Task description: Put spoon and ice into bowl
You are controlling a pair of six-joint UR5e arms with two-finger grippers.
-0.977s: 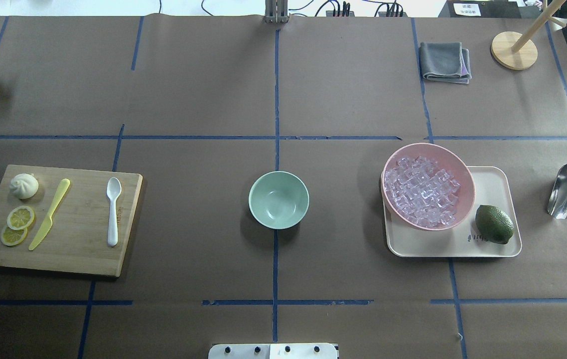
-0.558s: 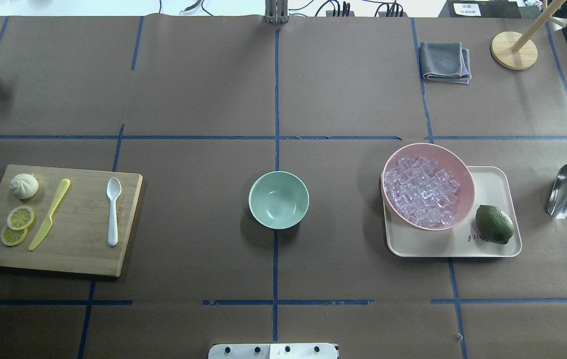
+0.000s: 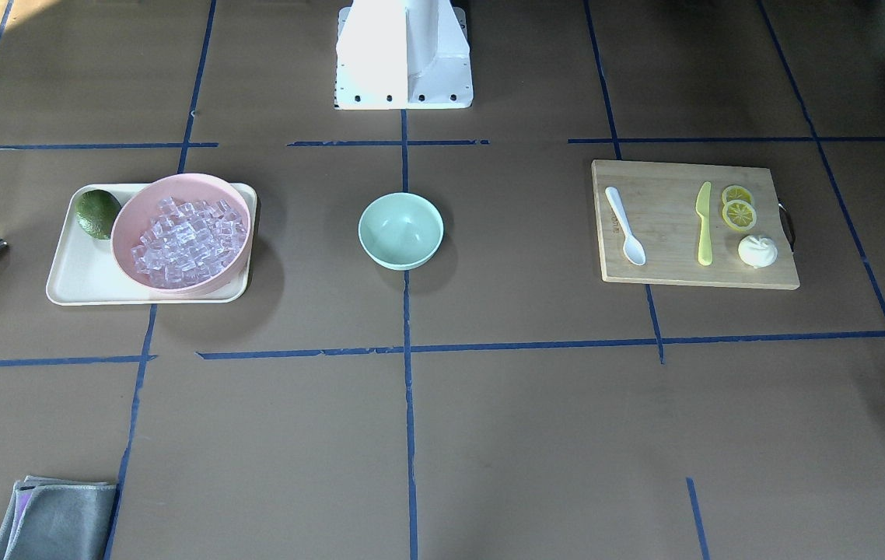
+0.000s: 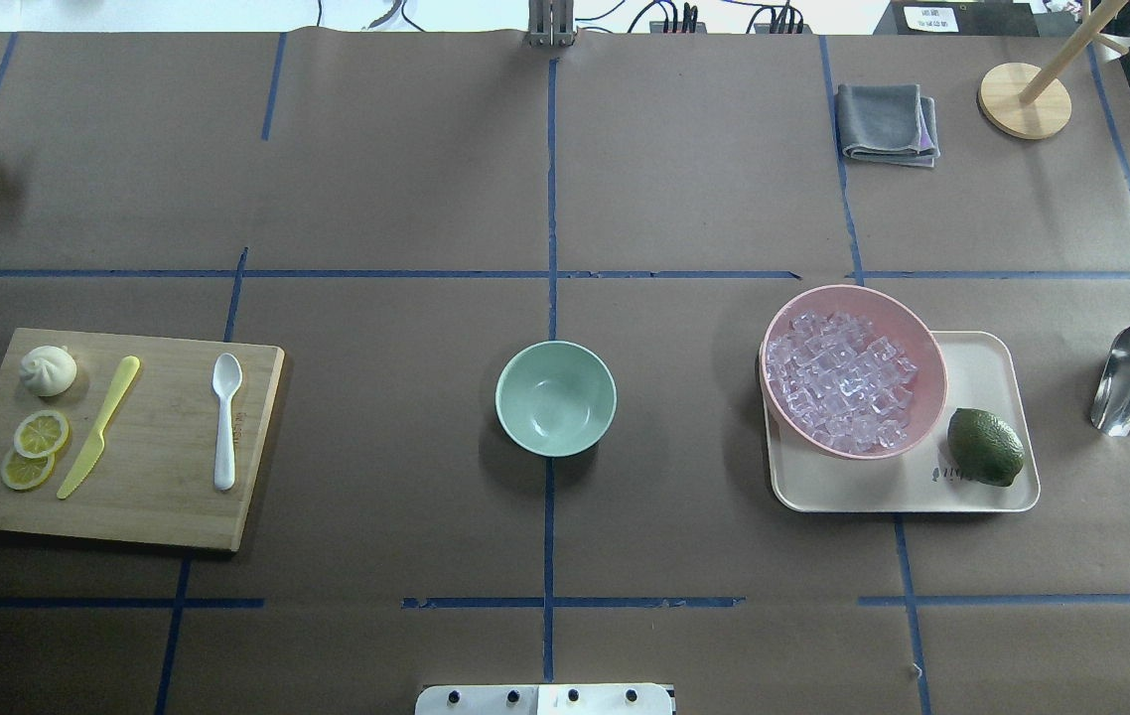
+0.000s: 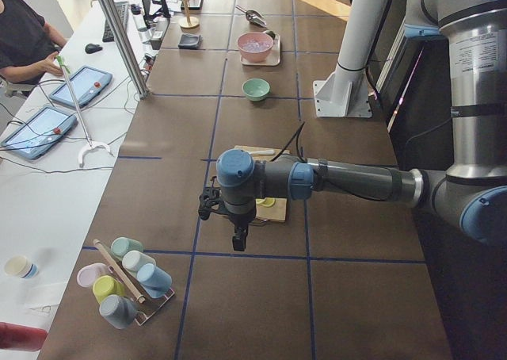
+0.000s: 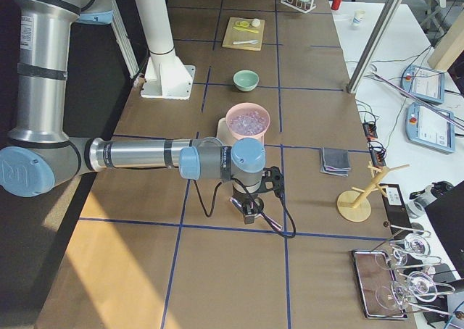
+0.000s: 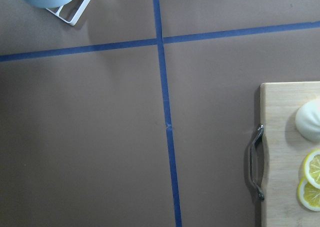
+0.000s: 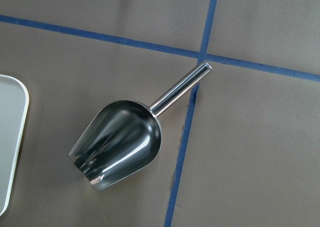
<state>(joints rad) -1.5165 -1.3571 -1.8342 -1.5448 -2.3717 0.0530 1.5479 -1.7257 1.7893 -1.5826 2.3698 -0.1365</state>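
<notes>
The white spoon (image 4: 224, 422) lies on the wooden cutting board (image 4: 168, 487) at the left, head pointing away; it also shows in the front view (image 3: 625, 225). The empty mint-green bowl (image 4: 555, 398) stands at the table's centre. Clear ice cubes (image 4: 841, 382) fill the pink bowl (image 4: 863, 293) on the right. My left gripper (image 5: 238, 238) hangs beyond the board's outer end. My right gripper (image 6: 249, 213) hangs over the steel scoop, beyond the tray. They show only in the side views, so I cannot tell if they are open or shut.
A yellow-green knife (image 4: 98, 427), lemon slices (image 4: 34, 447) and a bun (image 4: 48, 370) share the board. A beige tray (image 4: 982, 367) holds the pink bowl and a lime (image 4: 985, 447). A steel scoop (image 8: 120, 142) lies far right. A grey cloth (image 4: 888, 122) and wooden stand (image 4: 1024, 99) are at the back right.
</notes>
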